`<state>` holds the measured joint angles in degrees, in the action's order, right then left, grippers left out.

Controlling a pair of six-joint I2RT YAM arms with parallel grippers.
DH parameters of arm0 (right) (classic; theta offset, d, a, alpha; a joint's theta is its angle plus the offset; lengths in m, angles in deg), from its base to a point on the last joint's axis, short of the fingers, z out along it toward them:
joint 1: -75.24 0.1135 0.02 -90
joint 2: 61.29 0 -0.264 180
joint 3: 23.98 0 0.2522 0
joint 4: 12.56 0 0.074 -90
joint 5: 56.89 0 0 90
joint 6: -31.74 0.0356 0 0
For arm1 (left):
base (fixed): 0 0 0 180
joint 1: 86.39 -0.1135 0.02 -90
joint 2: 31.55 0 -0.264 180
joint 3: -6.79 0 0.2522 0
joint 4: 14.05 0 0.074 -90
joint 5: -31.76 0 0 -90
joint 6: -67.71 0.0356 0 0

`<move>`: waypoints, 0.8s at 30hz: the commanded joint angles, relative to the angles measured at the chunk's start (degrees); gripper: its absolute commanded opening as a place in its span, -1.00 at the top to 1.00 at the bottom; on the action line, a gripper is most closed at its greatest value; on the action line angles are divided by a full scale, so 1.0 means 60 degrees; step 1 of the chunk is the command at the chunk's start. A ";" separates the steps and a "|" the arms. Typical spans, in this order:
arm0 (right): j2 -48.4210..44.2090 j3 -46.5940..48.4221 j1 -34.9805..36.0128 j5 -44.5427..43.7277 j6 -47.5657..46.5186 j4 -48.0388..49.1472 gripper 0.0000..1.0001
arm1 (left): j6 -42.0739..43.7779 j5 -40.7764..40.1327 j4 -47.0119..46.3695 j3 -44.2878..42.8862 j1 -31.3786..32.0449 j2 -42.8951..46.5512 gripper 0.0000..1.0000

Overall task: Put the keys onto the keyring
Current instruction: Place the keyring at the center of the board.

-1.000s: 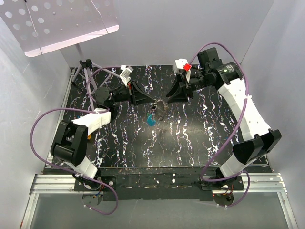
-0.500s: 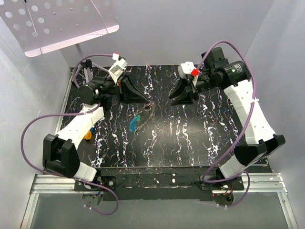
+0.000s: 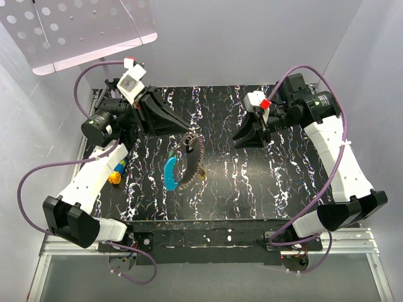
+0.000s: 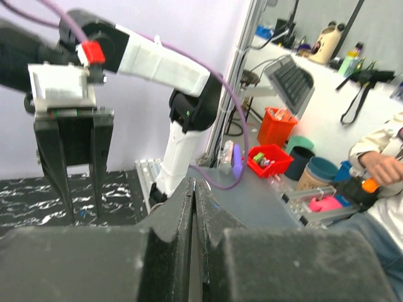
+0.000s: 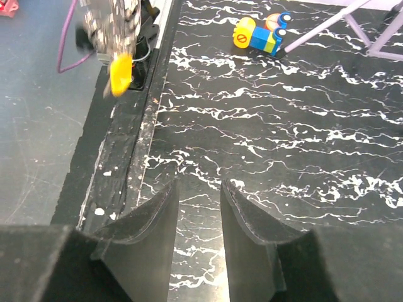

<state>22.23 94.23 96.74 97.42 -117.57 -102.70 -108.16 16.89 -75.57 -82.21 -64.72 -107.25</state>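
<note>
My left tool (image 3: 187, 129) pinches the dangling keys (image 3: 170, 173) (one teal-headed); the right tool (image 3: 241, 136), at 3 o'clock, is spread.

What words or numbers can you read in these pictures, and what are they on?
No words or numbers can be read.
Toy block: a round sign on its yellow end, too small to read.
White plate on the right gripper: blurred, no text shows.
Red bins in the background: too blurred to read.
</note>
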 commanded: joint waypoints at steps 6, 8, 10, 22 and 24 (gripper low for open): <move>-0.0444 -0.0693 -0.0009 0.0721 -0.0750 -0.0175 0.18 | -0.2650 -0.1975 -0.2189 -0.1916 0.0694 -0.0902 1.00; -0.0488 -0.0795 -0.0008 0.0794 -0.0837 -0.0277 0.18 | -0.2915 -0.1990 -0.2174 -0.2136 0.0797 -0.1049 1.00; -0.0532 -0.0840 -0.0008 0.0853 -0.1042 -0.0453 0.18 | -0.3091 -0.2005 -0.2174 -0.2240 0.0856 -0.1094 1.00; -0.0679 -0.1235 -0.0008 0.0809 -0.1175 -0.0351 0.19 | -0.3414 -0.1756 -0.2188 -0.2372 0.1281 -0.1255 1.00; -0.0708 -0.1235 -0.0008 0.0795 -0.1189 -0.0366 0.18 | -0.3428 -0.1741 -0.2188 -0.2401 0.1339 -0.1270 1.00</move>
<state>19.52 86.99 96.74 100.81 -123.49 -102.99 -127.48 8.41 -75.40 -94.10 -57.38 -115.65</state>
